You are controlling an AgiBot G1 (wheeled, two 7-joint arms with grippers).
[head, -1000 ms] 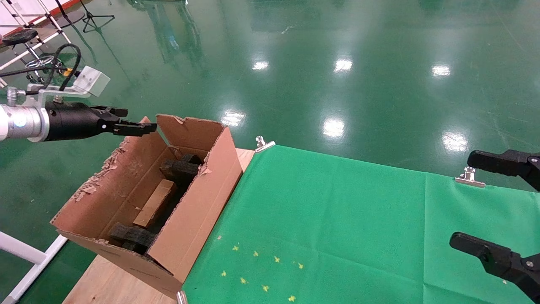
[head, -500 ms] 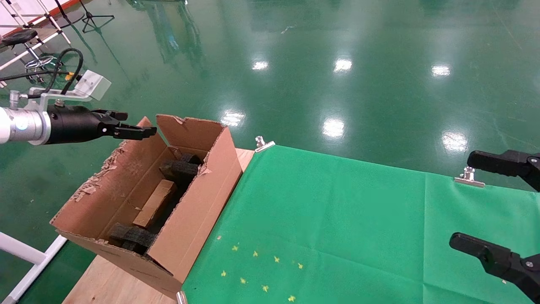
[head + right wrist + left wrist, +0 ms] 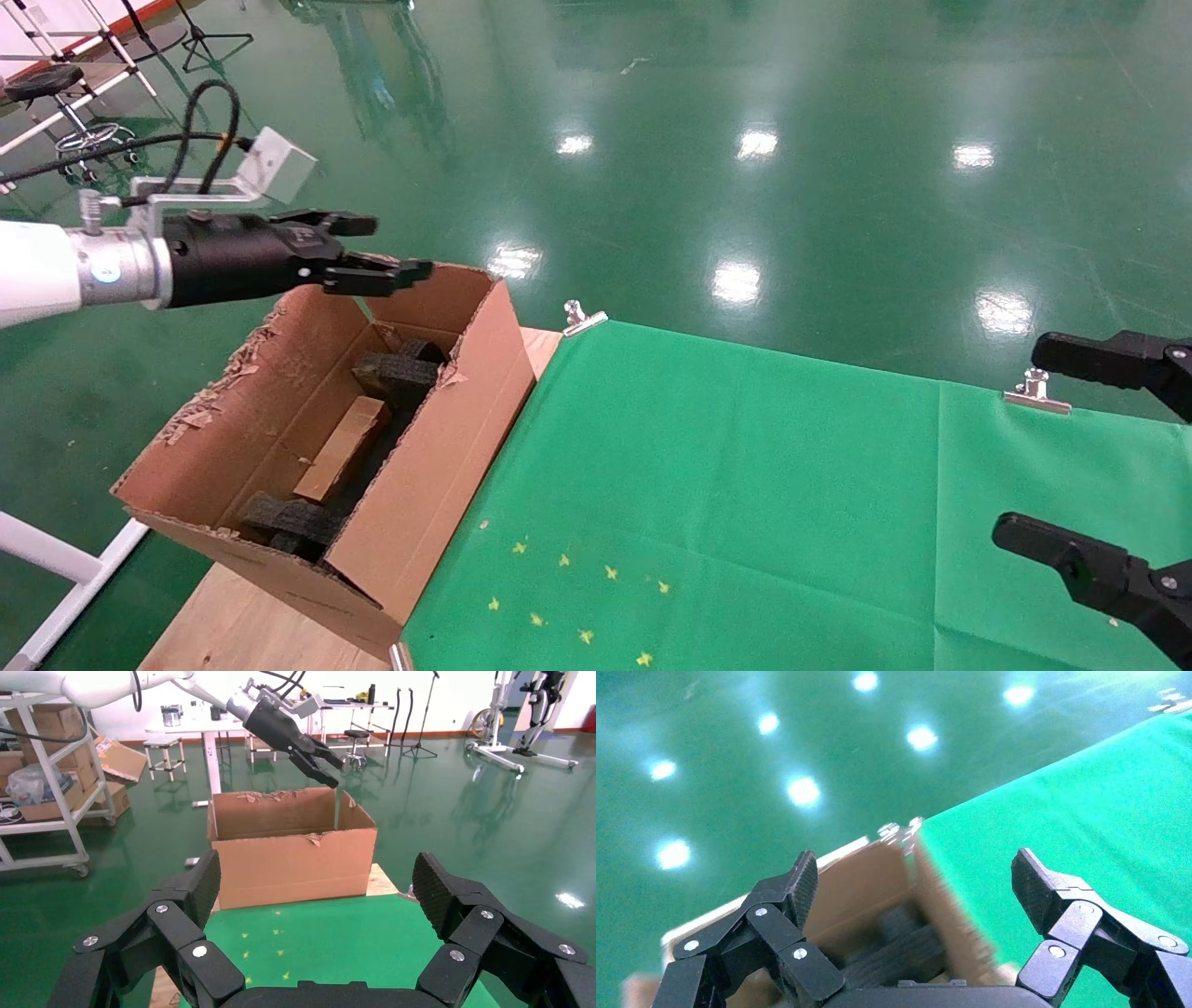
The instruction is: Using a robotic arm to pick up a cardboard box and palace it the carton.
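The carton [image 3: 438,466] stands open on the table's left end, its flaps torn, and it also shows in the right wrist view [image 3: 292,860]. The small cardboard box [image 3: 343,447] lies inside it between two black foam blocks [image 3: 399,373]. My left gripper [image 3: 400,246] is open and empty, hovering above the carton's far end wall. In the left wrist view [image 3: 914,874] the carton's inside and a foam block show between its fingers. My right gripper [image 3: 1024,440] is open and empty, parked over the green cloth at the right [image 3: 315,881].
A green cloth [image 3: 726,485] covers the table right of the carton, held by metal clips [image 3: 582,319] at its far edge. Small yellow marks [image 3: 577,596] lie near the front. Bare wood [image 3: 233,624] shows under the carton. A white frame [image 3: 56,568] stands on the floor at left.
My left gripper has moved right and slightly up, from beside the carton's far left corner to above its far end wall. The box, the carton and the right gripper have not moved.
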